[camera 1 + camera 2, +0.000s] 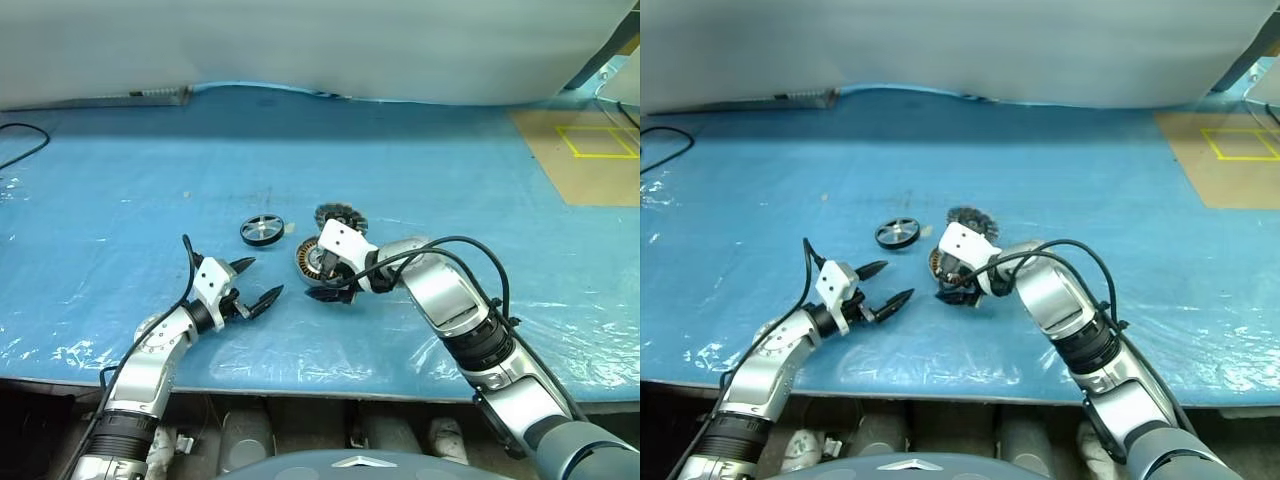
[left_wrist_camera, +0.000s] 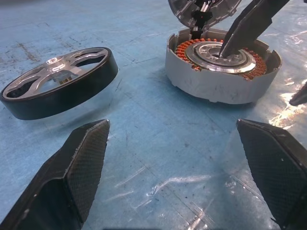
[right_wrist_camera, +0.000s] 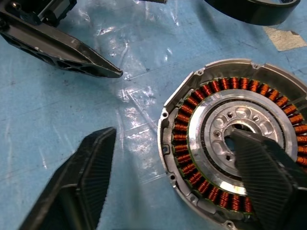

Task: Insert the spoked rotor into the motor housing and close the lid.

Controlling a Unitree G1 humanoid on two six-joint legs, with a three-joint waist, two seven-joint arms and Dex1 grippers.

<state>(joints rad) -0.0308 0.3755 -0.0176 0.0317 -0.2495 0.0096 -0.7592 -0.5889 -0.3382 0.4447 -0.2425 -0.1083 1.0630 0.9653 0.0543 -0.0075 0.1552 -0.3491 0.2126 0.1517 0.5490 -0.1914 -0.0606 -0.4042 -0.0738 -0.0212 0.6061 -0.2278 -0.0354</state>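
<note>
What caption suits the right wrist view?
Open right gripper, one finger over the housing with its copper windings; the left gripper's finger lies nearby.

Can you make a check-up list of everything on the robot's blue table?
Surface: blue table under wrinkled clear film.
Job's things: spoked rotor lies flat, apart from the motor housing, whose copper windings are uncovered; lid lies just behind the housing.
Clutter: nothing seen.
Grippers: left gripper open, empty, near the rotor; right gripper open, one finger over the housing's centre.
Cables: black cable at the table's far left.
Surroundings: pale wall behind; brown board with yellow square, far right.
</note>
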